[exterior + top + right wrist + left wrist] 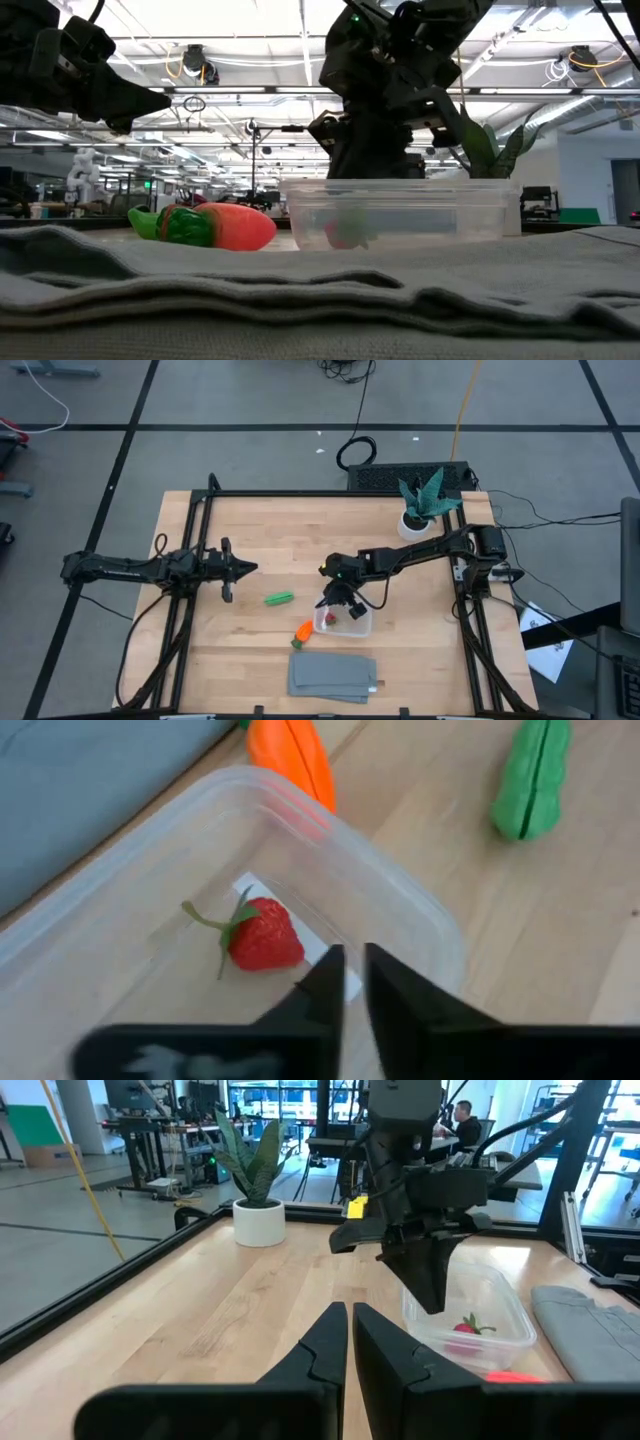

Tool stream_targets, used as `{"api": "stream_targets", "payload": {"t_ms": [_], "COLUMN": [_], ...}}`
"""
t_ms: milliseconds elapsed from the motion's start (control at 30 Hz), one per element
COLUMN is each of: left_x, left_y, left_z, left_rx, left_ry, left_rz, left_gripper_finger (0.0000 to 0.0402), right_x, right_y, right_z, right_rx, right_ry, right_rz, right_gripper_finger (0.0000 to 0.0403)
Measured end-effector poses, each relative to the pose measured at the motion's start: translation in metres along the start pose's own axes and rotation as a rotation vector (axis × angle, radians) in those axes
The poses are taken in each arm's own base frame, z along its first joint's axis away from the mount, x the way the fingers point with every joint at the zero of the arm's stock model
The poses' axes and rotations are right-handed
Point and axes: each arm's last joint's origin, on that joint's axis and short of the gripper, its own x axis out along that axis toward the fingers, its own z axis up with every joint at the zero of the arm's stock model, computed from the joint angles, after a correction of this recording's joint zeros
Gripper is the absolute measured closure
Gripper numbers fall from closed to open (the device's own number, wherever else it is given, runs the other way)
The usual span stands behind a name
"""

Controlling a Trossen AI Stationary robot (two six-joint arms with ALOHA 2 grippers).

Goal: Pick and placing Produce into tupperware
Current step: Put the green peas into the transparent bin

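Wooden surface at frame centre: your right gripper, nearly closed and empty, hangs over the tupperware holding the berry. Carrot lies diagonally beside it, pod left, lengthwise horizontal. Left gripper, closed, waits left.

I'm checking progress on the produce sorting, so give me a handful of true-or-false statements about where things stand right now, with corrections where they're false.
1. The strawberry lies inside the tupperware. True.
2. The carrot is in the tupperware too. False: it lies on the table just outside the container, beside the grey cloth.
3. The green pod lies on the bare table, apart from the container. True.
4. The right gripper holds the strawberry. False: its fingers are shut on nothing, above the container.
5. The left gripper is over the tupperware. False: it waits at the table's left side, fingers shut.
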Motion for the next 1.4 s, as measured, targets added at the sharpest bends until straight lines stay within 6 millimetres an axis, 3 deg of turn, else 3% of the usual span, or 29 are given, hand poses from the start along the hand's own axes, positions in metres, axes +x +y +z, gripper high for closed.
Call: {"api": "stream_targets", "payload": {"t_ms": [167, 300, 600, 767, 933, 1133, 1400], "left_x": [0.000, 0.000, 0.000, 0.000, 0.000, 0.000, 0.000], "left_y": [0.000, 0.000, 0.000, 0.000, 0.000, 0.000, 0.000], "left_z": [0.000, 0.000, 0.000, 0.000, 0.000, 0.000, 0.000], "left_rx": [-0.001, -0.006, -0.024, -0.025, -0.025, -0.017, -0.019], "left_ry": [0.000, -0.003, -0.001, -0.001, 0.000, 0.001, 0.001], "left_rz": [0.000, 0.000, 0.000, 0.001, 0.002, 0.004, 0.004], "left_gripper_finger": [0.0378, 0.0378, 0.0378, 0.0378, 0.0378, 0.0378, 0.0378], "right_x": [-0.006, -0.031, -0.135, -0.202, -0.245, -0.257, -0.224], "right_y": [0.000, -0.006, -0.015, 0.005, 0.039, 0.071, 0.093], "right_z": [0.005, 0.017, 0.045, 0.047, 0.030, -0.003, -0.065], "right_rx": [0.053, 0.117, 0.191, 0.221, 0.257, 0.310, 0.438], "right_ry": [-0.026, -0.122, -0.422, -0.603, -0.716, -0.866, -0.848], "right_rz": [-0.013, -0.064, -0.257, -0.342, -0.438, -0.432, -0.548], "right_gripper_finger": [0.0397, 0.0401, 0.0403, 0.0403, 0.0403, 0.0403, 0.0403]}}
